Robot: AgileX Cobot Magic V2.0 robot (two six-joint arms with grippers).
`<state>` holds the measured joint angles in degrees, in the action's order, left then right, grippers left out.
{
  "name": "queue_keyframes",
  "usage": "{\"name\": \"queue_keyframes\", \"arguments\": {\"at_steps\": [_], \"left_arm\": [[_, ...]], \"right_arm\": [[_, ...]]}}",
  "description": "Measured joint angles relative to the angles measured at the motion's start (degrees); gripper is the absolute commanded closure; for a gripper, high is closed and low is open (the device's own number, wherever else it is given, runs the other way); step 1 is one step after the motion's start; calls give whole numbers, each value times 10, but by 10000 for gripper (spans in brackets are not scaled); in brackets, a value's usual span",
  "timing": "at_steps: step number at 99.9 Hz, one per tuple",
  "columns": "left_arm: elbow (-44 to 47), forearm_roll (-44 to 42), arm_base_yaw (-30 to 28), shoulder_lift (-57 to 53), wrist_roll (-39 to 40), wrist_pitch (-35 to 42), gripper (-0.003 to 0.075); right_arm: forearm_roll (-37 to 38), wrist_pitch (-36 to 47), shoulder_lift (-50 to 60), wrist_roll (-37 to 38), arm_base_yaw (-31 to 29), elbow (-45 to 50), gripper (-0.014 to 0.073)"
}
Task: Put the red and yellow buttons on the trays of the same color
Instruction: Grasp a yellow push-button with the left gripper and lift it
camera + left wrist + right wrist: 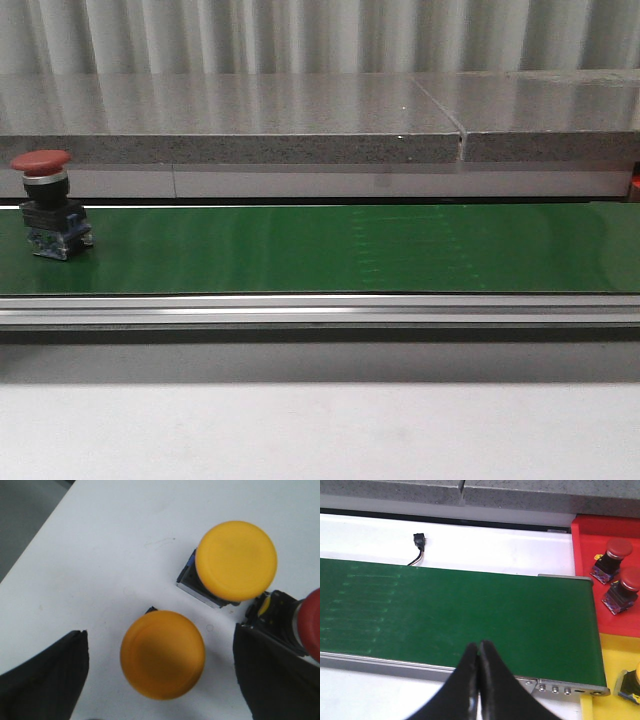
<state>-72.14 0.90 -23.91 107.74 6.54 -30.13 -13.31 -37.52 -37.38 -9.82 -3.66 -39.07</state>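
My left gripper (160, 680) is hovering, jaws spread wide and empty, around a yellow button (162, 654) at lower centre; closing comes next. My right gripper (479, 680), jaws pressed together, is waiting empty over the belt (470, 615).

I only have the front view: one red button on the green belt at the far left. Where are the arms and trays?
Observer: The left gripper is open over a white surface, its fingers either side of a yellow button.
Operator: Any others near it?
Observer: A second yellow button and part of a red one.
Operator: And the right?
Observer: The right gripper is shut, empty, above the belt.
Operator: Trays?
Observer: The red tray past the belt's end holds two red buttons.
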Motion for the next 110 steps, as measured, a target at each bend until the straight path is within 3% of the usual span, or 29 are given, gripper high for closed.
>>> {"name": "queue_keyframes", "arguments": {"at_steps": [14,21,40,50,86,110], "left_arm": [[-5,0,0,19,0,0,166],[-5,0,0,26,0,0,230],[-5,0,0,28,0,0,592],[-5,1,0,25,0,0,740],[-5,9,1,-94,0,-20,740],[-2,10,41,-187,0,-67,740]], "right_arm": [[0,0,0,0,0,0,661],[0,0,0,0,0,0,661],[0,0,0,0,0,0,661],[0,0,0,0,0,0,661],[0,0,0,0,0,0,661],[0,0,0,0,0,0,661]]}}
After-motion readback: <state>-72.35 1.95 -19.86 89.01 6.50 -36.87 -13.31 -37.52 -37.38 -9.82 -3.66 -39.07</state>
